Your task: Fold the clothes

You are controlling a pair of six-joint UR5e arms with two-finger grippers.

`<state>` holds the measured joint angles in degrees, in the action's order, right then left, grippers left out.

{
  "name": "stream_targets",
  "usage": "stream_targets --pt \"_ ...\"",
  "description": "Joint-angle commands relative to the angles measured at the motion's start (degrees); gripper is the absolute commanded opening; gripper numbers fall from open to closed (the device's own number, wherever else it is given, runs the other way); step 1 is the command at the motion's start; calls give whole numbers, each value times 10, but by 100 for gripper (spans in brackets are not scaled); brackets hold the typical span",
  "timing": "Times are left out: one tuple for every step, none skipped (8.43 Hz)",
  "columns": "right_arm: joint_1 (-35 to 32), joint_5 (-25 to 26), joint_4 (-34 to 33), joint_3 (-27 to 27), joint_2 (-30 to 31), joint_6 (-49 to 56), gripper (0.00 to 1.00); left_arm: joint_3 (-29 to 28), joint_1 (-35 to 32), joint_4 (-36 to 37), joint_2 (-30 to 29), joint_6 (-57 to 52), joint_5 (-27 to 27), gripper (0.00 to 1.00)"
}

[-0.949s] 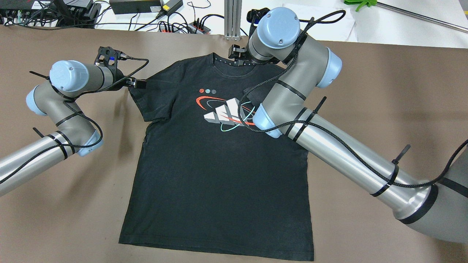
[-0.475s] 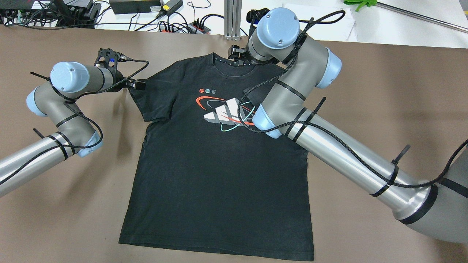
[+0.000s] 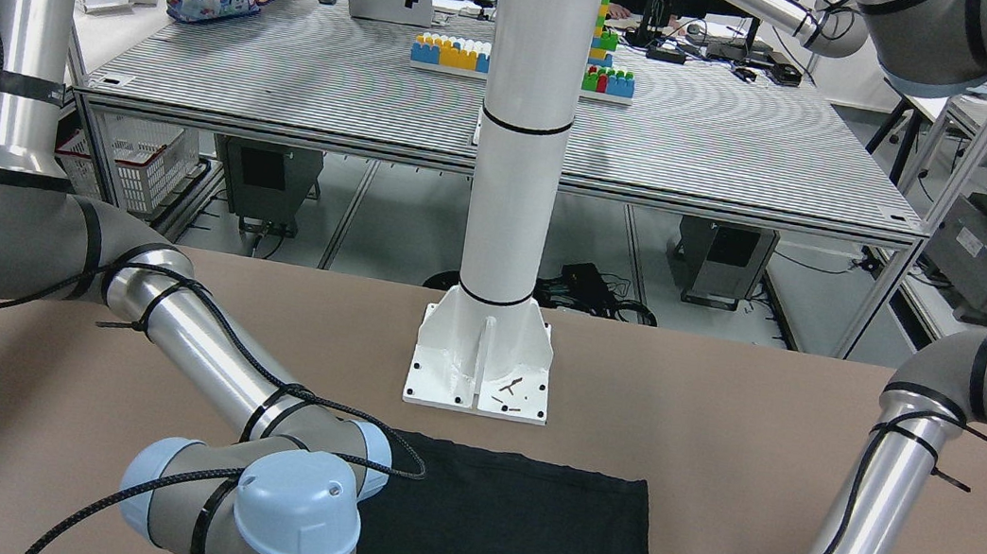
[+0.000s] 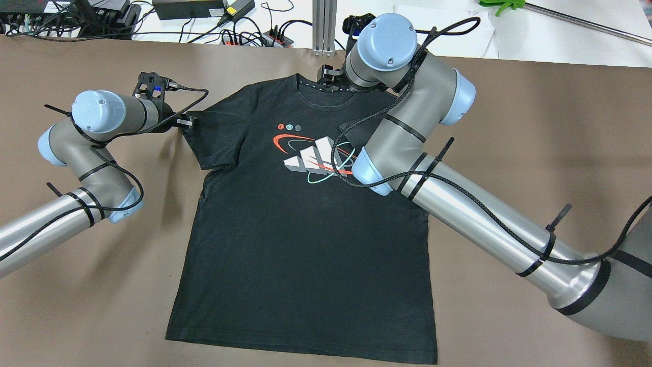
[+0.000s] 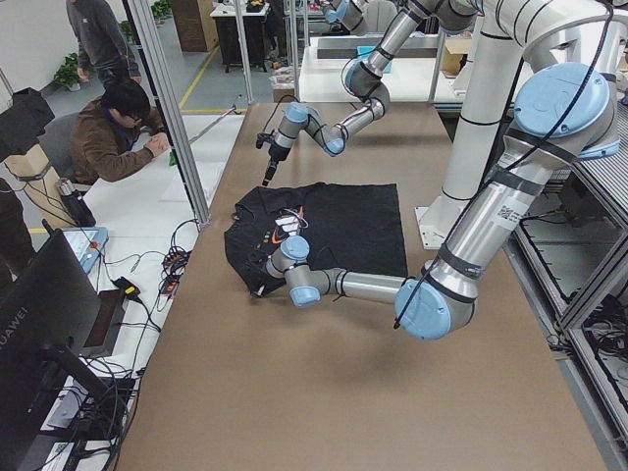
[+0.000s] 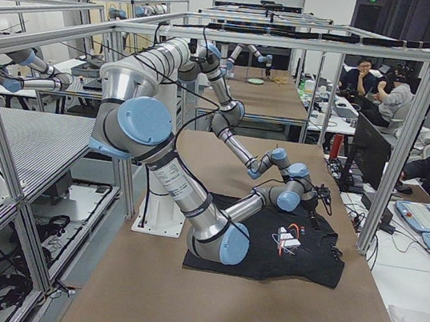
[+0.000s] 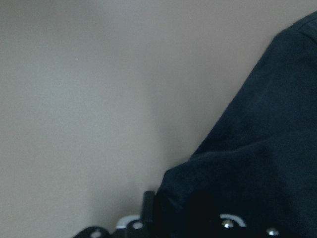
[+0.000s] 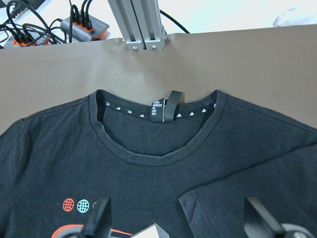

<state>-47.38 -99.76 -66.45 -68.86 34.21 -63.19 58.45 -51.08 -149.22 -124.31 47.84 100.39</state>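
Note:
The clothes [image 4: 305,244], one black T-shirt with a printed chest logo, lie flat on the brown table, collar toward the far edge. My left gripper [image 4: 186,122] sits at the outer edge of the shirt's left sleeve. In the left wrist view the sleeve fabric [image 7: 257,163] bunches over the fingers, and the gripper is closing on it. My right gripper [image 4: 328,80] hovers well above the collar [image 8: 148,139]. Its fingers [image 8: 99,220] stand wide apart, open and holding nothing. The other sleeve [image 8: 218,193] is folded inward over the chest.
A white pillar base [image 3: 482,361] stands on the table just beyond the shirt's hem. An aluminium post [image 4: 323,25], power strips and cables [image 4: 244,35] line the far table edge. People sit past that edge [image 5: 118,128]. Bare brown table [image 4: 535,153] lies either side.
My left gripper has sunk slightly at the sleeve edge and begun to close. The right arm has barely moved.

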Motion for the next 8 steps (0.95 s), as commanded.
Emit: stream_targets --pt "0 0 0 -13 11 0 94 5 5 -1 2 8 0 0" --pt "0 0 0 -13 12 0 94 15 5 2 2 8 1 0" --pt "0 0 0 -13 12 0 94 28 5 14 -1 8 4 0" --pt "-1 0 0 -12 12 1 94 53 4 56 -7 9 26 0" --pt "-1 0 0 -12 14 1 94 106 -1 127 -9 9 29 0" --pt "-2 0 0 -12 18 1 94 151 -2 211 -28 11 30 0" --pt "-3 0 1 -12 23 1 94 161 -1 263 -59 36 29 0" --pt "-3 0 2 -13 24 1 94 151 2 291 -92 56 25 0"
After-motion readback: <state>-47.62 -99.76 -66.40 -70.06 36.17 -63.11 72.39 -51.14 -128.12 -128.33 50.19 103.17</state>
